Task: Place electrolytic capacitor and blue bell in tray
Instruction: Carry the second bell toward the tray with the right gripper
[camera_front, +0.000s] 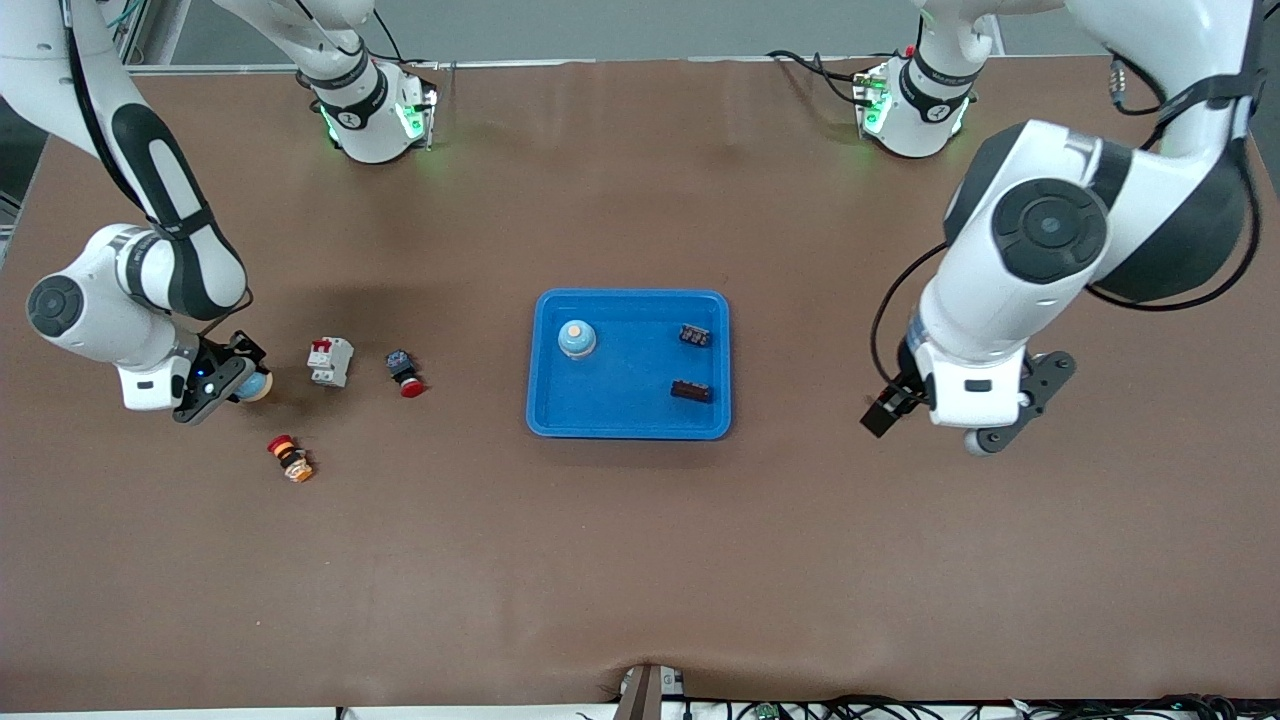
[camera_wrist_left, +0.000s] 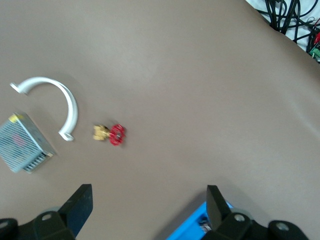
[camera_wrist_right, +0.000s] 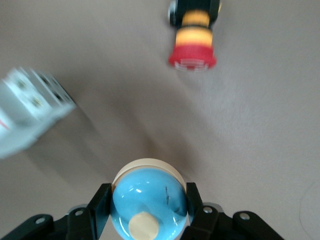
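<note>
Slippage is the worry: the right gripper (camera_wrist_right: 148, 212), at the front view's left edge, has its fingers clamped on a blue bell's (camera_wrist_right: 148, 197) smooth dome, well apart from the tray (camera_front: 628, 425). The left gripper (camera_wrist_left: 149, 210) waits, fingers apart.

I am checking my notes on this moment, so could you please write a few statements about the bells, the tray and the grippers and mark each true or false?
1. The right gripper is shut on a blue bell. True.
2. The tray holds no bell. False: a second blue bell already stands in it.
3. The left gripper is open and holds nothing. True.
4. Two small dark parts lie outside the tray. False: both lie in it.
</note>
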